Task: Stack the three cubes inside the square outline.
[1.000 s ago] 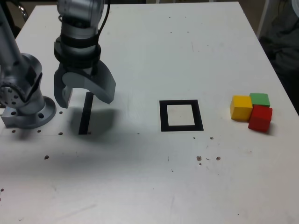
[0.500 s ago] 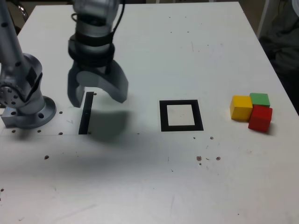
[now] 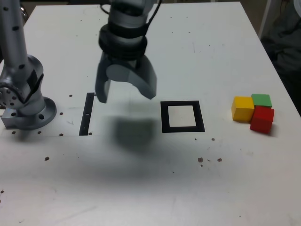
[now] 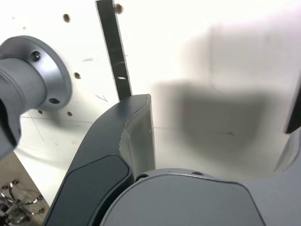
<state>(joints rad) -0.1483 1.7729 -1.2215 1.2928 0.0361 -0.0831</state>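
"where does the tool stand?"

"i have the grey, wide-jawed gripper (image 3: 125, 95) spread open with nothing between its fingers, hanging above the white table (image 3: 155, 188) between the flat black strip (image 3: 86, 114) and the thick black square outline (image 3: 182, 117) with its white centre."

"and the cubes?"

"off at the exterior view's right, well apart from the outline: a solid yellow cube (image 3: 242, 109), a solid red cube (image 3: 262, 119) and a solid green cube (image 3: 261, 100), bunched close together. none is inside the outline, so i judge the stacking has yet to begin."

"how do you reach them well?"

"i'd travel high and wide open, then slow down over the bunch. the yellow one looks like a fair first pick, but a thick finger needs room beside it, and its neighbours crowd it. i'd turn the jaws so they straddle free faces, descend straight, and close gently."

"what worries you?"

"nudging the other two, or setting the base cube crooked."
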